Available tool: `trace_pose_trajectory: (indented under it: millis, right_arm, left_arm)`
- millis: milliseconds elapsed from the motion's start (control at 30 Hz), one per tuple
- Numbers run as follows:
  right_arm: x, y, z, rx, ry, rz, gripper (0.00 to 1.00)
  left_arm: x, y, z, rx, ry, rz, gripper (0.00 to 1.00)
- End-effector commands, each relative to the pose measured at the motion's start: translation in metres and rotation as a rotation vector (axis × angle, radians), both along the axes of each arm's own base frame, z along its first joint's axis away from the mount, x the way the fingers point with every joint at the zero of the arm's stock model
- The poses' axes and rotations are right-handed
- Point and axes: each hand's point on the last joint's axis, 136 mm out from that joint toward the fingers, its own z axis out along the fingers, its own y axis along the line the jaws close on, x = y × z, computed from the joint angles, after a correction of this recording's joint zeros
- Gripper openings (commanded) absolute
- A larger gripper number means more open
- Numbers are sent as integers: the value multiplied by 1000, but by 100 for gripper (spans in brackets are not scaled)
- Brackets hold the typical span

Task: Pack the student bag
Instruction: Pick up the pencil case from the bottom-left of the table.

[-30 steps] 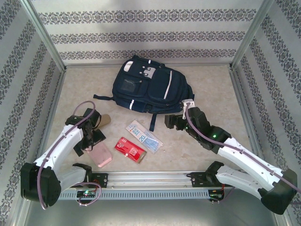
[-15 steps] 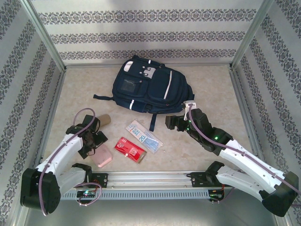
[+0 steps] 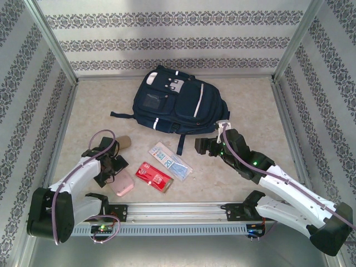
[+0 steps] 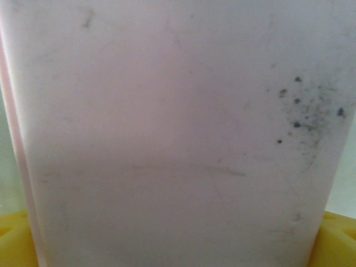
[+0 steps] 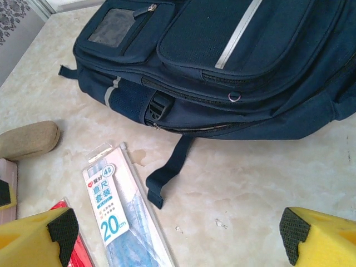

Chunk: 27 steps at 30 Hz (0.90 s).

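The student bag [image 3: 175, 100], navy with white stripes, lies flat at the back middle of the table; in the right wrist view the bag [image 5: 222, 61] has a zip partly open along its near side and a loose strap [image 5: 167, 178] trailing toward me. My left gripper [image 3: 113, 171] is down over a pink box [image 3: 122, 184]. Up close the pink box [image 4: 167, 111] spans the gap between my yellow fingertips [image 4: 12, 239], and the left gripper [image 4: 178, 245] stands open around it. My right gripper [image 3: 203, 146] hovers open over bare table just in front of the bag, nothing between its fingers [image 5: 61, 231].
A clear ruler pack [image 3: 170, 161] marked 20 cm and a red packet [image 3: 154, 176] lie between the arms. A tan case [image 3: 123, 142] sits behind the left gripper. The ruler pack [image 5: 117, 211] and tan case [image 5: 28, 139] are left of the right gripper. Patterned walls close three sides.
My left gripper has come down over the pink box, its jaws narrowing slightly. The right arm has hardly moved.
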Motion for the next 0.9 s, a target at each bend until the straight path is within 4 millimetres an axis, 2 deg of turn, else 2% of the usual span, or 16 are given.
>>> trace_pose_trajectory:
  millis: [0,100,200,333,467,600,700,867]
  right_arm:
    - [-5,4,-4,23,13,11,94]
    - [-6,3,-2,32,10,11,93]
    - [-8,2,2,43,3,14,93]
    - [-14,14,12,83,5,81,93]
    - [-24,38,22,195,31,190,93]
    - [-41,80,33,382,102,375,94]
    - [-46,102,41,481,135,428,94]
    - [-51,130,58,545,99,483,97]
  left_arm:
    - [15,-2,3,-31,-73,24,90]
    - [20,-3,21,-40,-122,31,81]
    - [24,-5,43,-63,-177,42,79]
    - [32,-17,75,-142,-254,53,76]
    - [46,-29,108,-218,-315,75,77]
    - [66,-49,143,-297,-394,94,77]
    - [80,-70,167,-331,-449,85,77]
    - [96,-105,190,-371,-476,67,77]
